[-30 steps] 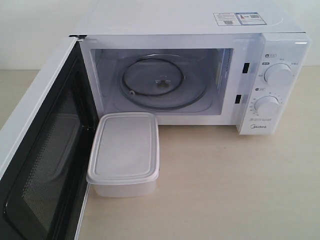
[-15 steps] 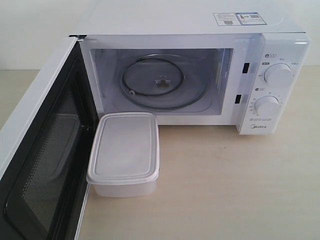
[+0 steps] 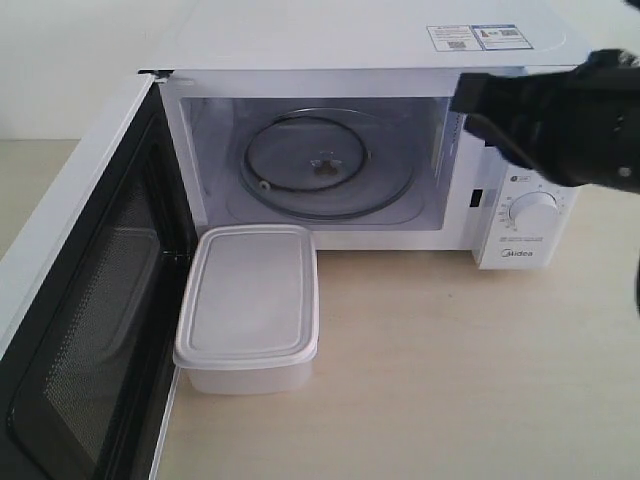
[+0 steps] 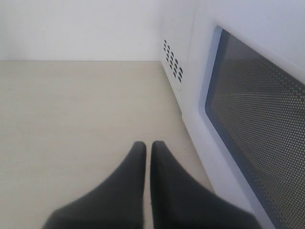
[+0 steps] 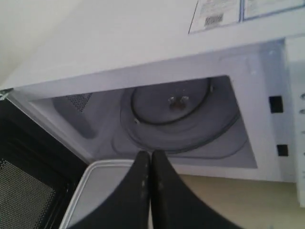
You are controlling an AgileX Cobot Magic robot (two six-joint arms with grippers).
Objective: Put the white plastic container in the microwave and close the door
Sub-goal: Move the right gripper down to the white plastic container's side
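Note:
The white plastic container stands lidded on the table just in front of the microwave, by the hinge side of the opening. The door is swung wide open to the left. Inside lies the bare glass turntable. My right gripper, a blurred black shape, hangs in front of the upper control panel, above and right of the container. In the right wrist view it is shut and empty, over the container's far right corner. My left gripper is shut and empty beside the door's outer face.
The lower dial shows under my right arm. The microwave's vented side wall stands ahead of my left gripper. Pale wooden tabletop stretches right of the container and on the far side of the door.
My right arm has come into the exterior view from the right and now covers the upper dial. The container, door and microwave have not moved.

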